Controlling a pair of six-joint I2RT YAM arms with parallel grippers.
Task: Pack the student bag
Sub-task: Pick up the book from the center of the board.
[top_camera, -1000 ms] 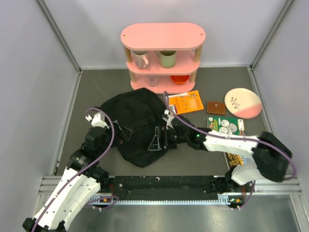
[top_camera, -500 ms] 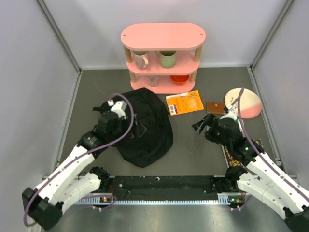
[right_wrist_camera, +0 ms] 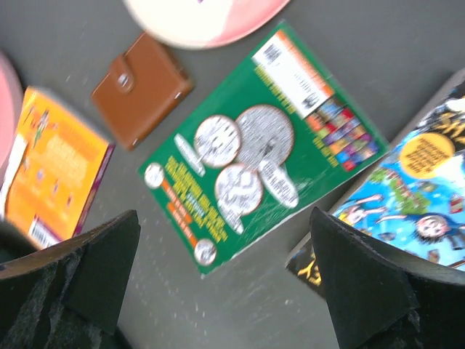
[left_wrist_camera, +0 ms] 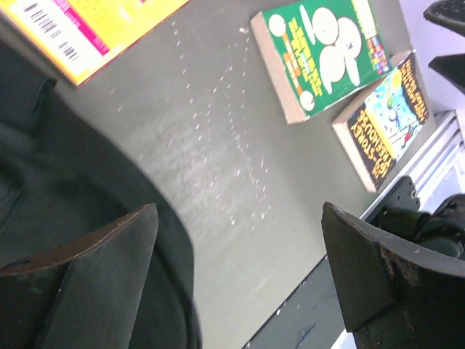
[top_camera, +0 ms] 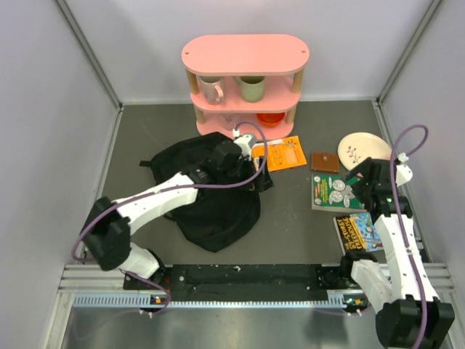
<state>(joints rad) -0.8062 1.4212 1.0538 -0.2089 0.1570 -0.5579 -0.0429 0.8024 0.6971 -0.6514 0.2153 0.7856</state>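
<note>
The student bag (top_camera: 211,200) is a floppy black backpack lying on the grey table in front of the pink shelf. My left gripper (top_camera: 259,174) reaches across it to its right edge, open and empty. In the left wrist view (left_wrist_camera: 240,243) one finger is over the bag's rim (left_wrist_camera: 80,196) and the other is over bare table. My right gripper (top_camera: 361,183) is open and empty, hovering over the green book (top_camera: 333,191). The book lies flat below the fingers in the right wrist view (right_wrist_camera: 258,149).
An orange book (top_camera: 280,153), a brown wallet (top_camera: 325,161) and a pink-and-white plate (top_camera: 363,150) lie right of the bag. A blue comic book (top_camera: 359,231) lies near the front right. The pink shelf (top_camera: 245,54) at the back holds two mugs and an orange bowl.
My left gripper swung from the bag's left side across to its right edge. My right gripper drew back from the bag, rightwards, to above the green book.
</note>
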